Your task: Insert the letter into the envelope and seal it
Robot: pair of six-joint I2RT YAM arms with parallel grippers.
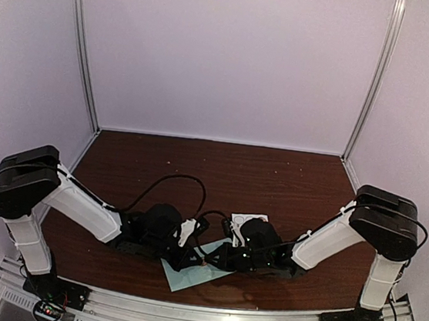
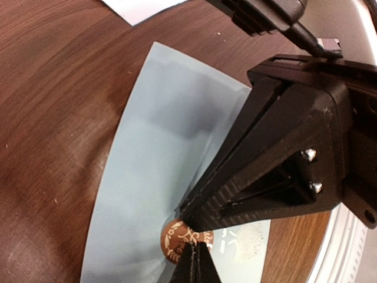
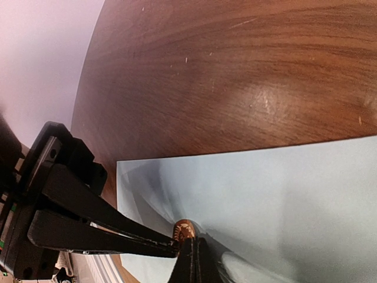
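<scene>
Envelope: pale teal-green rectangular paper envelope (image 1: 186,276) lies flat on dark brown wood table (image 1: 275,175), at 6 o'clock of the tabletop by the near edge, between the 2 arms. Creases run to one point, so flap looks folded down.
Letter: not visible; can't tell if it's inside.
Seal: small round copper-brown sticker w/ white leaf print (image 2: 175,239) sits on the envelope where the creases meet.
L gripper: left gripper (image 2: 193,259) has fingers fully together, tips down on the sticker's edge; nothing seen pinched.
R gripper: right gripper (image 3: 191,257) has fingers fully together too, tip meeting the sticker from the opposite side; still holds the sticker's edge.
Other: white paper (image 1: 248,220) at approx 1 o'clock from the envelope, partly hidden by the R gripper.
Stage (judgement): sealing, sticker being pressed onto flap.
Risk 1: sticker clings to a fingertip on lift-off and peels the flap open.
Risk 2: envelope skates on the smooth wood if a tip drags sideways.
Risk 3: the 2 tips nearly touch, so a small inward move knocks them together.
Risk 4: hard downward push creases the paper.
</scene>
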